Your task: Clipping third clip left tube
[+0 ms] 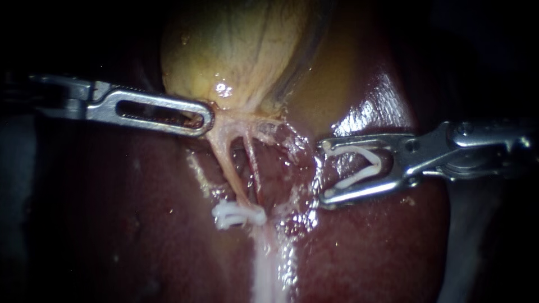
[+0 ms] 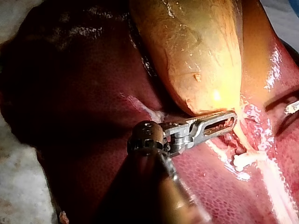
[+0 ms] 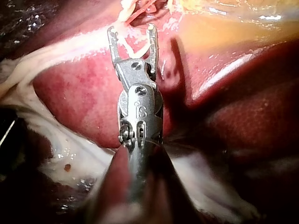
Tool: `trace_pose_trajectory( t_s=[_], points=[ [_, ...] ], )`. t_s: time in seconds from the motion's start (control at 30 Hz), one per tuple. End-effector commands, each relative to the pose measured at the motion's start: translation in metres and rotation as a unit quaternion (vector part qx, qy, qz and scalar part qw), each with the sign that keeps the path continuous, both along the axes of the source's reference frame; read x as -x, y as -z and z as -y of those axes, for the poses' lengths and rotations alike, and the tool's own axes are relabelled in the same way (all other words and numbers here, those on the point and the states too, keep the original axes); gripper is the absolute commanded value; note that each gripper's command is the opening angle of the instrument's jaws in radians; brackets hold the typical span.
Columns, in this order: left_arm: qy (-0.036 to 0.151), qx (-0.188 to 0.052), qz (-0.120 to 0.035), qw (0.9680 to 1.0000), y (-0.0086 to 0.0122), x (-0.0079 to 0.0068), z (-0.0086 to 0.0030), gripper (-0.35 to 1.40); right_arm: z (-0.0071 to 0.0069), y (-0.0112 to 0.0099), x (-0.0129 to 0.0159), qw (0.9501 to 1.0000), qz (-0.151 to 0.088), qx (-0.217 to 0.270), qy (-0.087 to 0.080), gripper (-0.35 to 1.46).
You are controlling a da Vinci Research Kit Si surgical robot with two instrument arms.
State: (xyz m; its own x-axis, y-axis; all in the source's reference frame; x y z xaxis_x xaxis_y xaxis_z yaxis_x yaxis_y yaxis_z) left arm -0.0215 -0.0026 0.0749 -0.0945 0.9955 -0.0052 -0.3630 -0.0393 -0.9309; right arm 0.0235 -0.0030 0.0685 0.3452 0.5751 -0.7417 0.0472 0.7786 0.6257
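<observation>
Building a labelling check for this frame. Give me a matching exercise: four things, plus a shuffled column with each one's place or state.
Things
1. left instrument
2. right instrument
3. gallbladder
4. set clips

Place or state
A. white, low on the tubes
B. jaws hold a loaded clip, beside the tubes, not on them
C. yellow, above the tubes in the endoscope view
D. jaws shut on the gallbladder's narrow end

Pairs: 1-D, 2-B, 3-C, 4-A
</observation>
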Motion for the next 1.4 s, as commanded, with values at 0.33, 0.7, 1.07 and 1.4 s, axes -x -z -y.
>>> trace_pose_trajectory(
  t_s=[0.33,0.7,1.07,1.4],
  points=[
    [0.000,0.000,0.000,1.0000,0.0001,0.0001,0.0001,-0.35,0.0013,-0.0014,-0.0044,1.0000,-0.003,0.004,0.005,0.49],
    [0.001,0.000,-0.001,1.0000,0.0002,0.0003,0.0002,-0.35,0.0029,-0.0040,-0.0091,0.9999,-0.001,-0.006,0.010,0.49],
    [0.003,0.001,0.000,1.0000,0.0006,0.0006,0.0004,-0.35,0.0036,-0.0068,-0.0110,0.9997,0.015,-0.016,0.013,0.49],
    [0.003,0.001,0.000,1.0000,0.0007,0.0007,0.0005,-0.35,0.0042,-0.0078,-0.0131,0.9988,0.017,-0.042,0.016,0.49]
  ],
)
